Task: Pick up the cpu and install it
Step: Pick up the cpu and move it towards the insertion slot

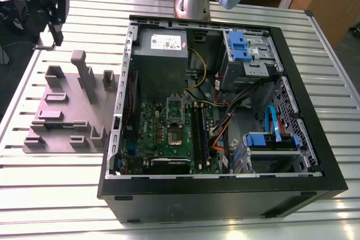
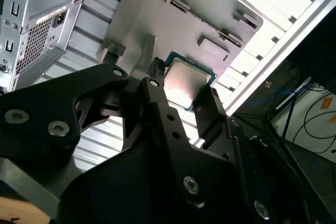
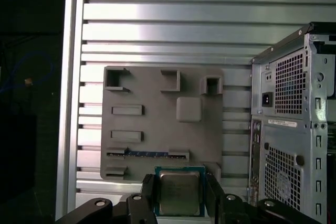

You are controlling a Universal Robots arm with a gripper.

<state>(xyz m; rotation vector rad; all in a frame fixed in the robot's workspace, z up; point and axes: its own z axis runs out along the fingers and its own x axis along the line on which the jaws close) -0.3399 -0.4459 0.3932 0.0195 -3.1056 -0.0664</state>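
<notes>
The cpu (image 3: 179, 192), a small square chip with a silvery top and green rim, sits clamped between the black fingers (image 3: 148, 192) of my gripper (image 3: 179, 196). In the second wrist view the same cpu (image 2: 186, 83) shows between the fingers of the gripper (image 2: 184, 95). The gripper (image 1: 49, 40) hangs high over the table at the exterior view's far left, beyond the grey holder plate (image 1: 62, 111). The open computer case (image 1: 225, 116) lies to the right, with the green board and its dark socket (image 1: 175, 136) inside.
The grey holder plate (image 3: 152, 119) carries raised posts and slots. The case's perforated back panel (image 3: 294, 129) stands beside it. Inside the case are a grey power supply (image 1: 162, 54), blue drive brackets (image 1: 239, 46) and loose cables (image 1: 225, 127). The slatted metal table (image 1: 50, 195) ends near the plate.
</notes>
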